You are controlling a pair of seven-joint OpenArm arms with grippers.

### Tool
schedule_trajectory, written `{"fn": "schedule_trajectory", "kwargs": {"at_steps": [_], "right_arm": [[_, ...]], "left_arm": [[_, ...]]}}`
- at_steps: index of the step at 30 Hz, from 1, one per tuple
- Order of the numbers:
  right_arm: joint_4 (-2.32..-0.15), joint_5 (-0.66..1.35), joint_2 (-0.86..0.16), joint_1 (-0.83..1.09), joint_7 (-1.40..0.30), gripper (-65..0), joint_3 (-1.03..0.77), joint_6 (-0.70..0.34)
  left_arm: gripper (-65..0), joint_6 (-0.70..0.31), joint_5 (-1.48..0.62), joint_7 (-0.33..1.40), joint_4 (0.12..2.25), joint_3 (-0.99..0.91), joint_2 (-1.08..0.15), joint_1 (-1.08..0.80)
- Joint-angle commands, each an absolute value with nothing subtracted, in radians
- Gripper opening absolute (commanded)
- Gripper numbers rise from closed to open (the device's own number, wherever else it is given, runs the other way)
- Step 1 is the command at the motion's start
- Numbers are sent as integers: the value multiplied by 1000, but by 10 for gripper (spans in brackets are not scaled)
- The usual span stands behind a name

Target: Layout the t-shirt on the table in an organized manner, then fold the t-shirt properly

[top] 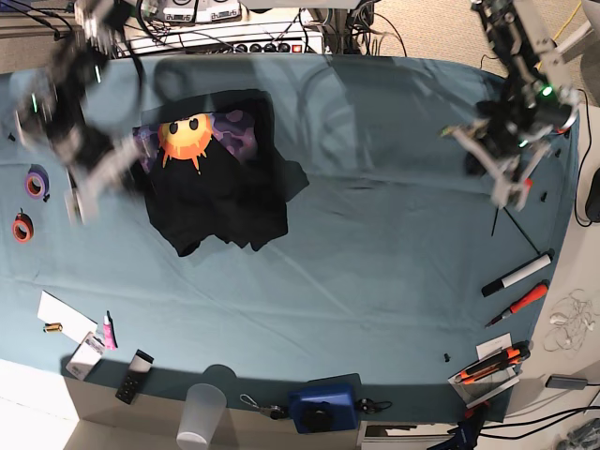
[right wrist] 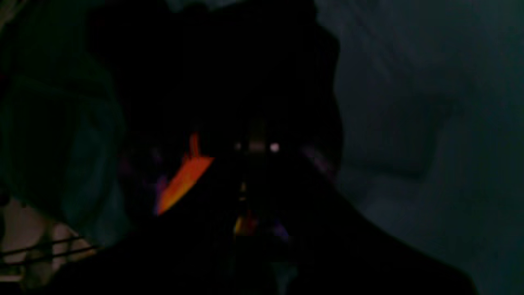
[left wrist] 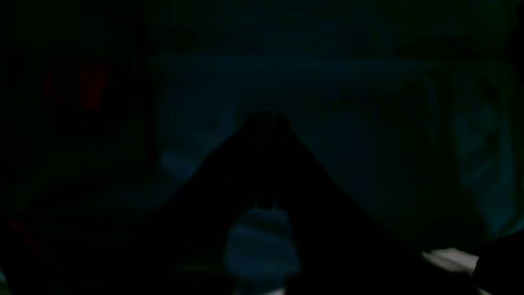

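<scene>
The black t-shirt point(top: 220, 192) lies crumpled on the left part of the teal table point(top: 394, 244), orange sun print point(top: 186, 137) facing up. My right gripper point(top: 131, 176) is at the shirt's left edge and hangs shut above the fabric. The dark right wrist view shows black cloth point(right wrist: 229, 73) below the gripper point(right wrist: 256, 149) and a strip of orange print point(right wrist: 184, 180). My left gripper point(top: 511, 192) hangs over the bare table at the far right, away from the shirt. In the very dark left wrist view its tips point(left wrist: 266, 121) meet, with nothing held, over the table point(left wrist: 348, 123).
Purple tape point(top: 36, 181) and red tape point(top: 22, 227) lie at the left edge. Markers point(top: 516, 274) and a cutter point(top: 487, 366) lie at the right. A clear cup point(top: 202, 415) and a blue device point(top: 323, 405) stand at the front edge, small items at front left point(top: 89, 342).
</scene>
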State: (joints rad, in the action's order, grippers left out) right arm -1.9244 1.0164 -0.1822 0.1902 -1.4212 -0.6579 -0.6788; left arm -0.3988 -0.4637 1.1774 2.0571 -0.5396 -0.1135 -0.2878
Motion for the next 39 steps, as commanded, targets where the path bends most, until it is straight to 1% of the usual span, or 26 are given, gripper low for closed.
{"fn": "schedule_trajectory", "kwargs": {"at_steps": [1, 6, 10, 16, 19, 22, 25, 30, 34, 39], "right_arm": [[-1964, 1065, -194, 208, -1396, -650, -678, -684], [-2075, 1110, -194, 363, -1396, -650, -750, -684], [-2130, 1110, -194, 477, -1396, -650, -768, -684], [-2133, 1102, -194, 633, -1396, -650, -767, -684], [-2133, 1070, -193, 717, -1396, -650, -767, -684], [-2133, 1048, -193, 798, -1396, -650, -767, -692], [-2132, 1029, -191, 878, -1396, -650, -767, -698], [-2131, 960, -191, 978, -1396, -650, -767, -698], [-2083, 960, -192, 1030, -1396, -650, -737, -698], [-1887, 919, -221, 1033, -1396, -650, -581, -698]], "left_arm": [[-650, -411, -486, 1169, 2076, -551, -119, -299], [-650, -414, -575, 1193, 2084, -585, -119, -384], [-650, -435, -582, 1197, 2108, -608, -120, -459], [-650, -447, -581, 1201, 2193, -693, -120, -575], [-650, -447, -588, 1234, 2206, -725, -120, -637], [-650, -448, -593, 1233, 2196, -725, -120, -713], [-650, -478, -612, 1232, 2186, -725, -119, -788], [-650, -481, -643, 1231, 2186, -725, -117, -899], [-650, -496, -644, 1229, 2148, -724, -117, -972], [-650, -499, -644, 1204, 1983, -722, -117, -997]]}}
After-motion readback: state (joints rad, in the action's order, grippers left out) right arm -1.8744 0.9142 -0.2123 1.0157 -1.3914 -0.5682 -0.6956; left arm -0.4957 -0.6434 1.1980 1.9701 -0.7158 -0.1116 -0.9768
